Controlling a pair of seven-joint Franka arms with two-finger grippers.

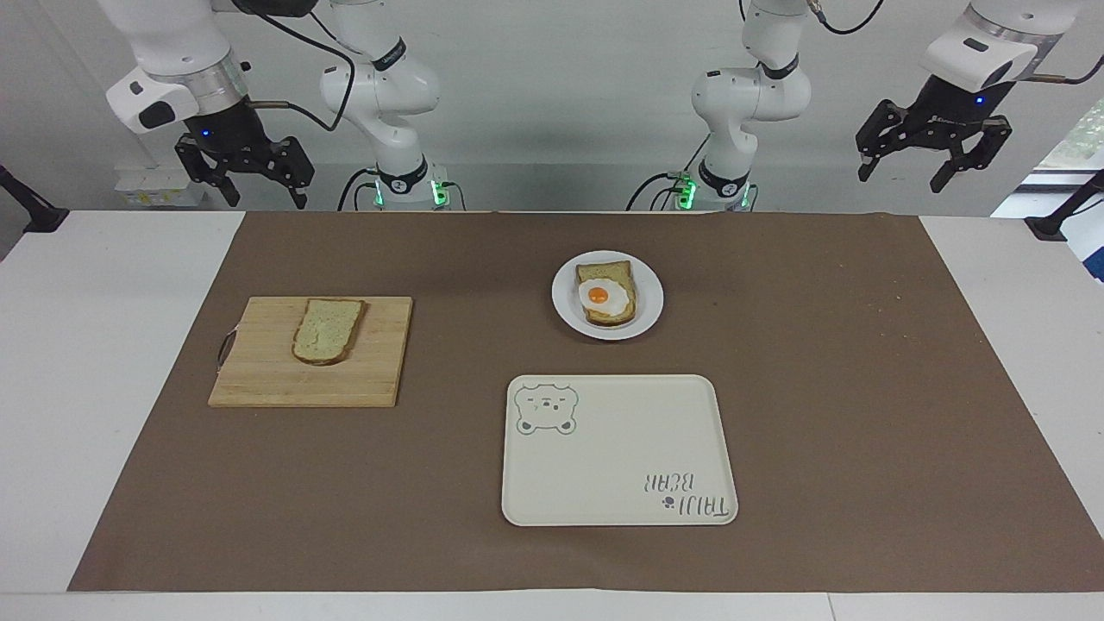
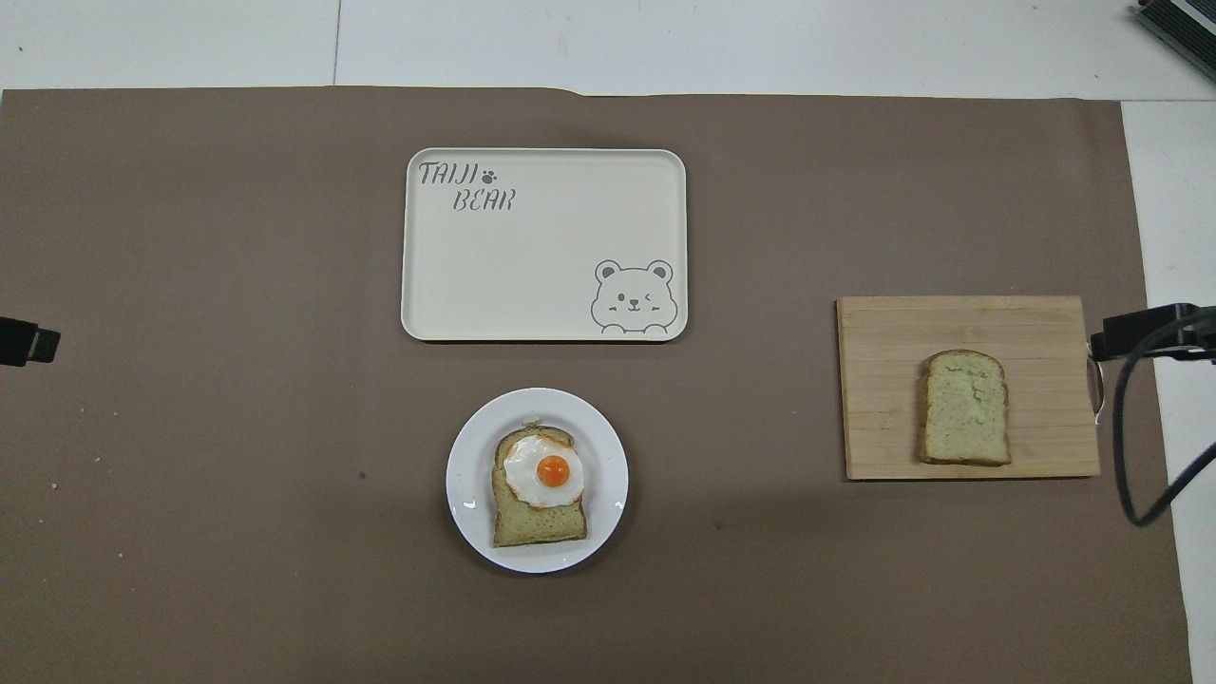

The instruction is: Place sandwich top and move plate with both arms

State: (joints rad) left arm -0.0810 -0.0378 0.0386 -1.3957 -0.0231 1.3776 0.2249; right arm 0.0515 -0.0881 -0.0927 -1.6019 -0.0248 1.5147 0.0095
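Observation:
The sandwich top (image 1: pixel 327 330), a plain green-speckled bread slice, lies on a wooden cutting board (image 1: pixel 259 379) toward the right arm's end of the table; it also shows in the overhead view (image 2: pixel 964 421). The white plate (image 1: pixel 565 297) holds a bread slice with a fried egg (image 1: pixel 606 294) and sits mid-table, nearer to the robots than the tray; the plate also shows in the overhead view (image 2: pixel 465 475). My right gripper (image 1: pixel 263 194) hangs open and empty, raised over the table's edge at the right arm's end. My left gripper (image 1: pixel 906 172) hangs open and empty, raised at the left arm's end.
A cream rectangular tray (image 1: pixel 618 448) with a bear drawing lies farther from the robots than the plate, also in the overhead view (image 2: pixel 541 275). A brown mat (image 1: pixel 819 362) covers most of the white table. A black cable (image 2: pixel 1135 446) hangs beside the cutting board.

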